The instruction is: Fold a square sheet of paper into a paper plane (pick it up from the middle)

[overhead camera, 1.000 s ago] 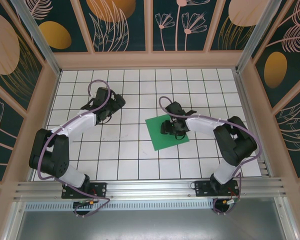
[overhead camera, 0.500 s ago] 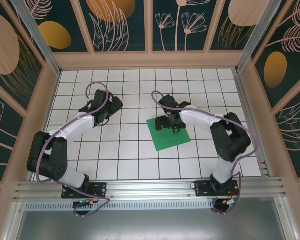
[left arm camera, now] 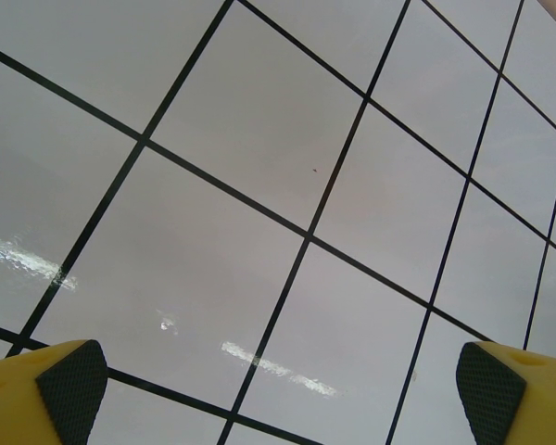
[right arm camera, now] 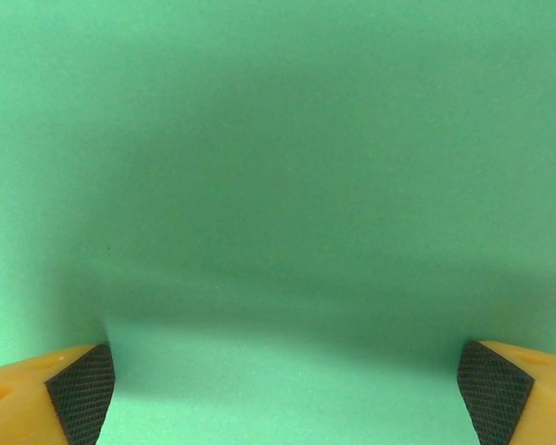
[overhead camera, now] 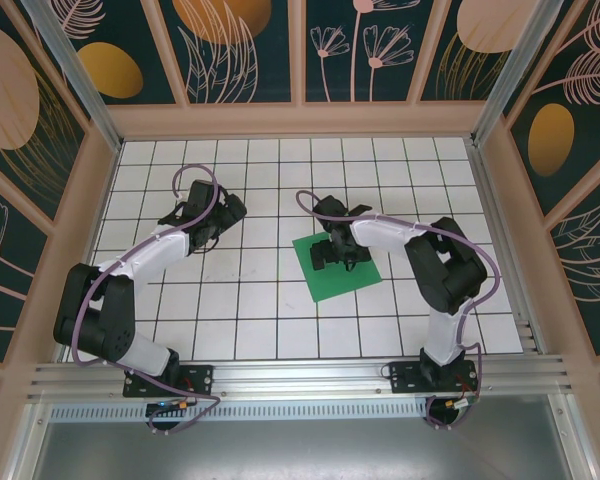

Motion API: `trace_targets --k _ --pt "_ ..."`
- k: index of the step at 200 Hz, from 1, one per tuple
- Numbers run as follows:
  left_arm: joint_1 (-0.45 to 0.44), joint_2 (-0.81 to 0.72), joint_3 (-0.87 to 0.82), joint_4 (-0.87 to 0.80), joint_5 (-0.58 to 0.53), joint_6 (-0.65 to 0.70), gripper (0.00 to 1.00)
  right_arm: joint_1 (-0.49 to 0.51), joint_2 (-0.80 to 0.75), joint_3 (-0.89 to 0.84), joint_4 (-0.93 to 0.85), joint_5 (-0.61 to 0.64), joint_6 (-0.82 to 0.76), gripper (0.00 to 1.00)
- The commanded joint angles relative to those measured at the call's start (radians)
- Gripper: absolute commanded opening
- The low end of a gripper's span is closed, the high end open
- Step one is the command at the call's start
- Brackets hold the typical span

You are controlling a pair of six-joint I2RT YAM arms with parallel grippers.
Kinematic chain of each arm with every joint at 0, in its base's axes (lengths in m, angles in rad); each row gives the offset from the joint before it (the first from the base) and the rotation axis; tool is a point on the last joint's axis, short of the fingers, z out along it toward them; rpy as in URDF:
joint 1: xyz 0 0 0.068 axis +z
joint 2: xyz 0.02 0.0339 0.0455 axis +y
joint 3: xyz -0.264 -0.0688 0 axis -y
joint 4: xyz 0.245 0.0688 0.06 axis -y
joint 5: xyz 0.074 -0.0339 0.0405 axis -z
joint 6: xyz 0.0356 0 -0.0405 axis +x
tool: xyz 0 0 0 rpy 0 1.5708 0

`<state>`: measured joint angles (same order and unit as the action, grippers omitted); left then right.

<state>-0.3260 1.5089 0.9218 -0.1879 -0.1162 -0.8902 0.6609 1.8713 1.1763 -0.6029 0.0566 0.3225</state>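
Sheet of green paper (overhead camera: 346, 281) flat under released right gripper (right arm camera: 285, 394); left gripper (left arm camera: 280, 394) released too, over white tiles (left arm camera: 241, 139).

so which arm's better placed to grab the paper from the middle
Right. The right gripper hangs open close over the paper, near its middle. The left gripper is open over bare tiles, well away from it.
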Motion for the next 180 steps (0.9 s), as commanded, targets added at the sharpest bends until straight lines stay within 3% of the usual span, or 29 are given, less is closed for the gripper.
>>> trace_targets --k 1,96,116,150,180 --pt "0.006 0.001 -0.004 -0.014 0.001 0.018 0.98 0.000 0.072 -0.044 -0.007 -0.003 -0.011 0.97" --pt "0.007 0.014 -0.001 -0.015 0.016 0.013 0.99 -0.006 0.076 -0.059 0.007 0.005 0.010 0.84" --pt "0.006 0.014 -0.004 -0.013 0.032 0.013 0.98 -0.010 0.019 -0.052 0.050 -0.082 0.023 0.74" --pt "0.006 0.007 -0.037 0.023 0.095 0.008 0.99 -0.026 -0.108 -0.075 0.203 -0.261 0.090 0.47" --pt "0.006 -0.027 -0.092 0.097 0.161 -0.011 0.96 -0.086 -0.251 -0.179 0.486 -0.505 0.227 0.39"
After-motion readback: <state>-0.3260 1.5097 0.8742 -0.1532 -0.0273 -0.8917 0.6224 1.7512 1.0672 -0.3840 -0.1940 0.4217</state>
